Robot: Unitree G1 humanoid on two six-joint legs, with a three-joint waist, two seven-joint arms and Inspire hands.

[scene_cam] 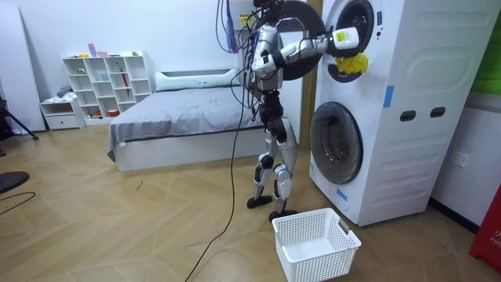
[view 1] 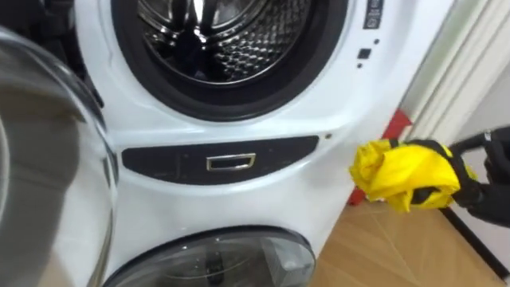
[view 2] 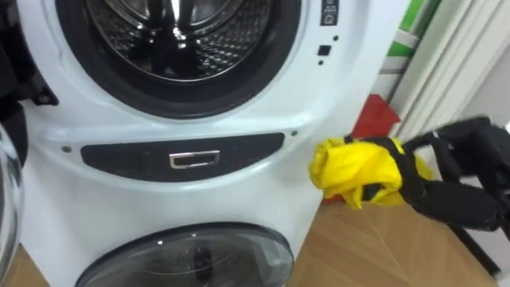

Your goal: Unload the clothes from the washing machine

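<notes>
Yellow cloth (view 1: 402,174): clutched by right hand (view 1: 476,191), fingers curled round it, right of drum (view 1: 215,48).
Laundry basket (scene_cam: 325,262): on floor, well below the hand.

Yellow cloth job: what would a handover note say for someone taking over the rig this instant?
Right hand: fingers shut on the crumpled yellow cloth, held outside the white washing machine, lower right of its open steel drum.
Done: cloth is out; the drum's visible part shows no more clothes.
Left: put it in the white plastic lattice basket on the floor by the robot's feet.
</notes>
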